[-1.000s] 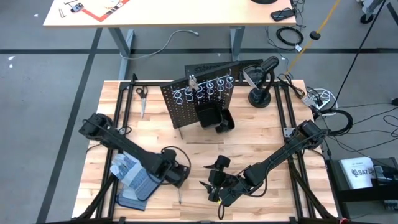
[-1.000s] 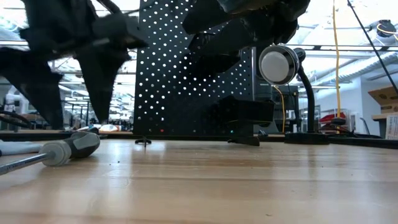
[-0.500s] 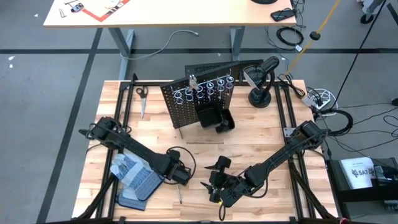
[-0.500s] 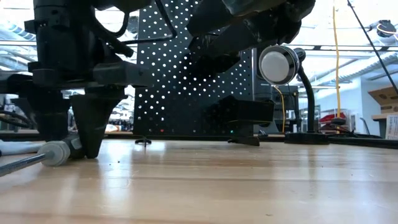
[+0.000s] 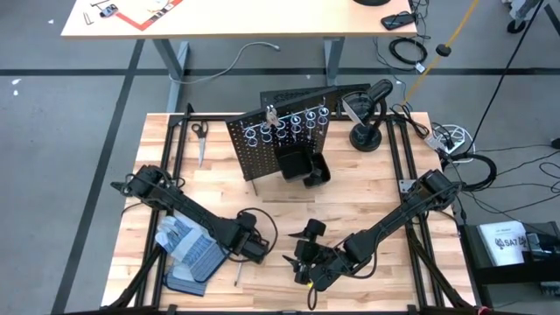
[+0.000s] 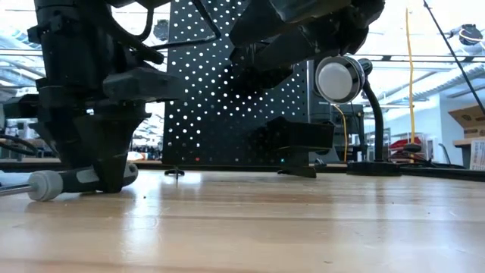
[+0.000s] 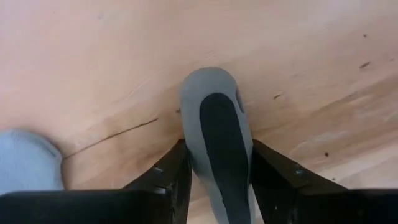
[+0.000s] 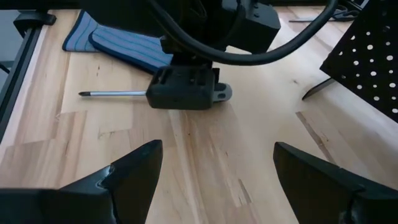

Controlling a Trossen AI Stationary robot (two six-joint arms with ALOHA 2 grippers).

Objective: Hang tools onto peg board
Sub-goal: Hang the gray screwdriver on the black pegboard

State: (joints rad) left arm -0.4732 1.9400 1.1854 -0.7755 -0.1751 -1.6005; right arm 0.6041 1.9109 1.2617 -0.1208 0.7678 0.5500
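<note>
The screwdriver [image 7: 217, 124], grey and black in the handle, lies on the wooden table near its front edge. Its thin shaft [image 5: 238, 274] sticks out toward the near edge. My left gripper [image 5: 251, 249] points straight down over the handle and is shut on it; the right wrist view shows this gripper [image 8: 183, 87] with the shaft [image 8: 115, 94] beside it. My right gripper [image 8: 227, 180] hangs open a little to the right, holding nothing. The peg board [image 5: 280, 140] stands upright at the far middle, with silver rings along its top. My left gripper pinches the screwdriver's handle [image 7: 200, 155] by its two sides between the two fingers. The fingers [image 7: 171, 174] come from above, pointing down, and lie across the handle. The rounded butt end [image 7: 208, 81] sticks out past them. The screwdriver lies flat on the table [image 6: 227, 220].
Grey-and-blue gloves [image 5: 188, 252] lie just left of my left gripper. Black bins [image 5: 302, 166] stand at the peg board's foot, a black lamp [image 5: 367, 122] to its right and scissors [image 5: 199, 136] to its left. Bare wood lies between the grippers and the board.
My left gripper has come down onto the screwdriver, rolling its wrist, and its fingers have closed onto the handle. The screwdriver has turned about on the table: its shaft now points more toward the near left. My right arm has kept still.
</note>
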